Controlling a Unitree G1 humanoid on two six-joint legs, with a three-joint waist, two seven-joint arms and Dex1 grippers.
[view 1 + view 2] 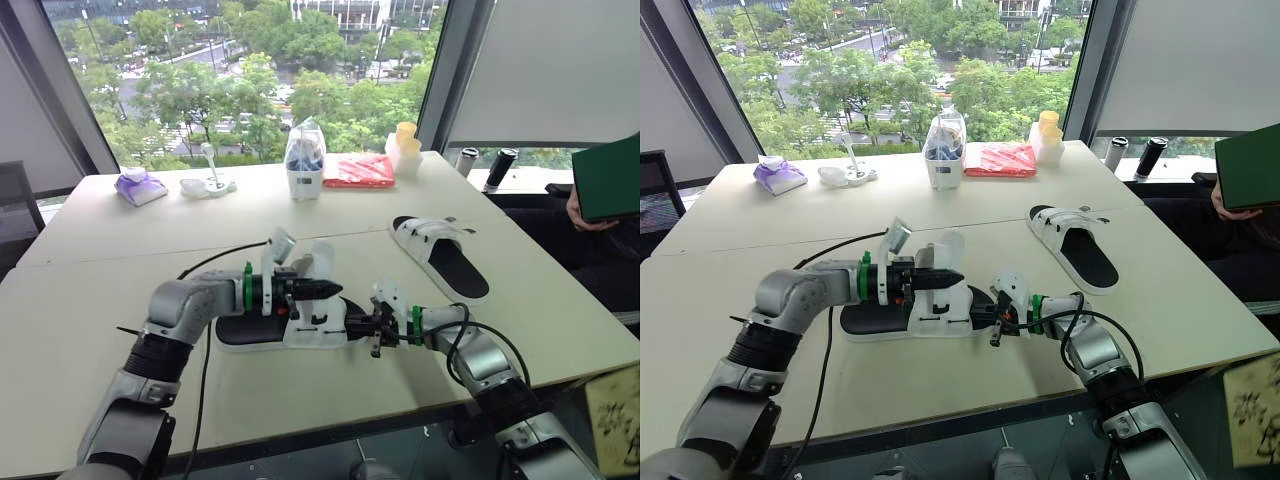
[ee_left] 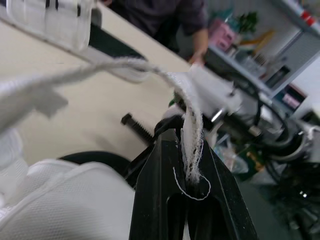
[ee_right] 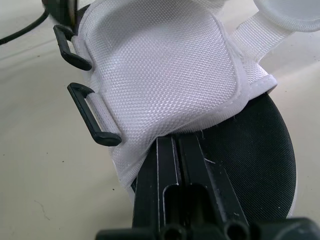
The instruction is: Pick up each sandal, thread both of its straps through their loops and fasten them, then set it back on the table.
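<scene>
Firmly, both jaws on sandal (image 1: pixel 305 330).

Left arm: silver-grey jointed left arm (image 1: pixel 185 305), elbow bent, forearm level and pointing toward the robot's right.
Left wrist: green-banded left wrist (image 1: pixel 247 288), in line with the forearm.
Left gripper: black two-fingered left gripper (image 1: pixel 330 290), pinched tight on a white woven strap (image 2: pixel 192 120).
Right arm: silver-grey jointed right arm (image 1: pixel 480 360), reaching forward and leftward, forearm low.
Right gripper: black two-fingered right gripper (image 1: pixel 352 325), fingers pressed together on the edge of a white mesh sandal upper (image 3: pixel 165 75), near the left gripper.
</scene>
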